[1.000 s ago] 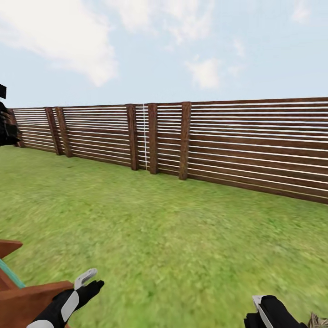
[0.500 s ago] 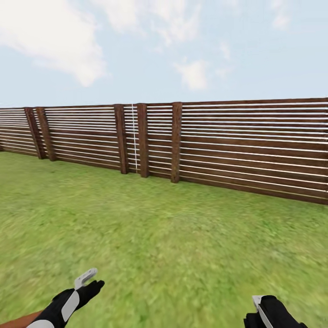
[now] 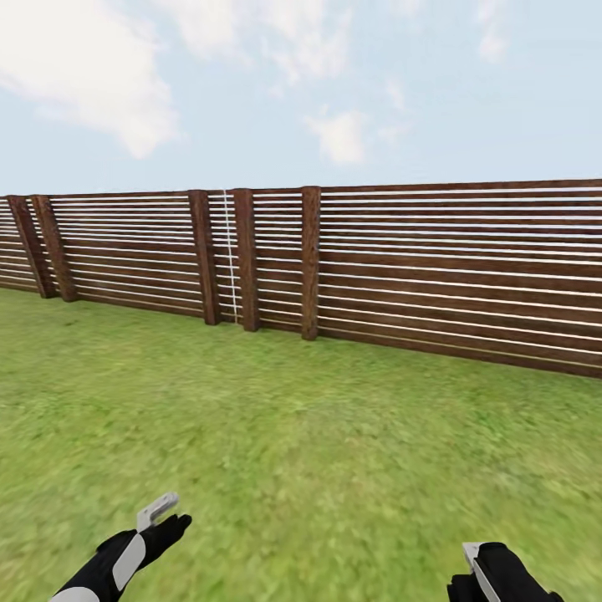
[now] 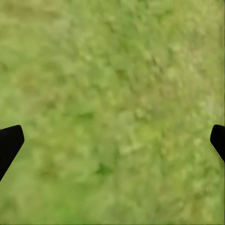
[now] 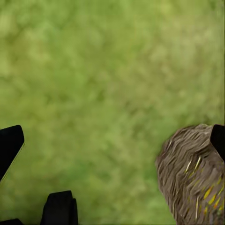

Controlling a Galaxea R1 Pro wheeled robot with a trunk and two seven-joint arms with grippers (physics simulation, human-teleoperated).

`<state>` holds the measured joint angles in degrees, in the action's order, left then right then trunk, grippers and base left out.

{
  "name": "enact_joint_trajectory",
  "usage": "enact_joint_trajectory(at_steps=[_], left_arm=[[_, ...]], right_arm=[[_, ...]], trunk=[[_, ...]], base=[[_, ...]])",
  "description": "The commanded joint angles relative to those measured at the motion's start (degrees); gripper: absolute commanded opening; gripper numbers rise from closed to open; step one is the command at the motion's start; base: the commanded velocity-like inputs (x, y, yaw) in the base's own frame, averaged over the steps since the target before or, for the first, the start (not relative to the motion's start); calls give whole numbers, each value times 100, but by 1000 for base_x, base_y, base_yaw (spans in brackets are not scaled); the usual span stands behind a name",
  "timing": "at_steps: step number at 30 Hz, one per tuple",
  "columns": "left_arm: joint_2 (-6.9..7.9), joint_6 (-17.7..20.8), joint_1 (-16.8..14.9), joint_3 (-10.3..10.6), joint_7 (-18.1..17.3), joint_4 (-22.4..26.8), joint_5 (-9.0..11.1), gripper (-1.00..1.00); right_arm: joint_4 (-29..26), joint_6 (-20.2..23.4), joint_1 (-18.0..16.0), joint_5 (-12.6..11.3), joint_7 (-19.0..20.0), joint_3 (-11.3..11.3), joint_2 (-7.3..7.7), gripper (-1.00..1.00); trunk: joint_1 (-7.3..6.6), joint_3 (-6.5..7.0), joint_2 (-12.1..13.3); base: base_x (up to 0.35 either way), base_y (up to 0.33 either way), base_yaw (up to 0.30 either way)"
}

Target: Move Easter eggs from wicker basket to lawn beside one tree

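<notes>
The lawn (image 3: 318, 435) stretches from my arms to the garden fence (image 3: 435, 267). In the right wrist view, the brown wicker basket (image 5: 192, 180) stands on the grass beside one fingertip. Yellow flecks glint through its weave, but the Easter eggs themselves cannot be made out. My right gripper (image 5: 112, 143) is open over bare grass, and it also shows low in the head view as the right gripper (image 3: 482, 564). My left gripper (image 3: 165, 518) is open too, its fingertips (image 4: 10, 143) spread wide above grass. No tree is in view.
The brown horizontal-slat fence runs across the whole far side, with thick posts (image 3: 245, 259) left of centre. A black rounded part (image 5: 58, 208) sits at the edge of the right wrist view. Open grass lies ahead.
The camera has turned right, so the fence slid left in the picture. A reddish-brown wooden object and a dark shape at the left have dropped out of view. Both grippers hold the same pose.
</notes>
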<state>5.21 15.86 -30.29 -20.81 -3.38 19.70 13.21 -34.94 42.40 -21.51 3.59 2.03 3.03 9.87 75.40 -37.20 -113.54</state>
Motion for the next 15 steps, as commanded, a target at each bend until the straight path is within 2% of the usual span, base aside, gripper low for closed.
enact_joint_trajectory(at_steps=[1, 15], left_arm=[[-3, 40, -3, -37, -22, 8, 23, 100], [-3, 40, -3, -37, -22, 8, 23, 100]], right_arm=[[-7, 25, -2, 36, 19, 14, -3, 100], [-4, 23, -2, 36, 24, 5, -11, 100]], trunk=[[3, -6, -3], [3, -6, -3]], base=[[326, 37, -1], [321, 165, 0]])
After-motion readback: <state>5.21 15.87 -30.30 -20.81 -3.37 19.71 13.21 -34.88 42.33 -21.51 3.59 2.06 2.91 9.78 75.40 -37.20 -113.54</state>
